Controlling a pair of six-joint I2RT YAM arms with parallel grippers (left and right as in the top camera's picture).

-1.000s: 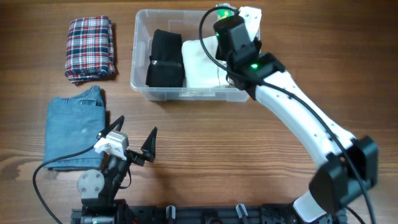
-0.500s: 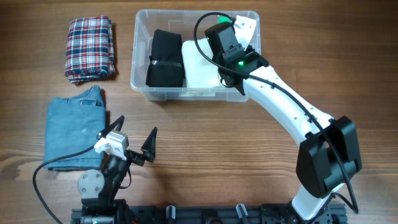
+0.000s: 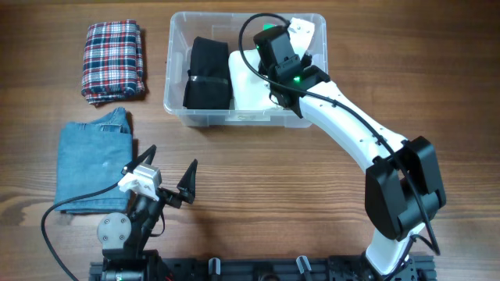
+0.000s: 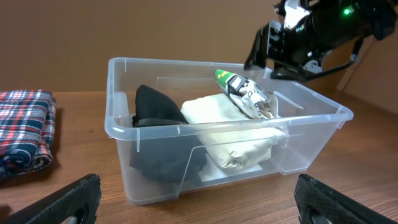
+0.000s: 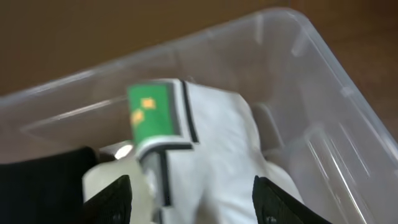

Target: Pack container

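Observation:
The container [image 3: 178, 109], a clear bin, stands at the back of the table. Inside it a black folded garment [image 3: 208, 74] sits on the left and a cream one [image 3: 248, 84] in the middle. A white garment with a green patch [image 5: 211, 137] lies on the cream one toward the bin's right end [image 4: 245, 93]. My right gripper [image 5: 193, 202] hovers just above it, over the bin [image 3: 275, 40], its jaws spread and holding nothing. My left gripper [image 4: 199, 211] is held up near the table's front [image 3: 168, 176], wide open, facing the bin's near wall [image 4: 118, 130].
A folded plaid garment [image 3: 114, 61] lies at the back left, left of the bin. A folded denim garment [image 3: 94, 165] lies at the front left, beside my left arm. The right arm's white link [image 3: 351, 129] slants from the front right up to the bin.
My right gripper has shifted a little left over the bin and its jaws have spread, letting go of the white garment. The left arm has not moved.

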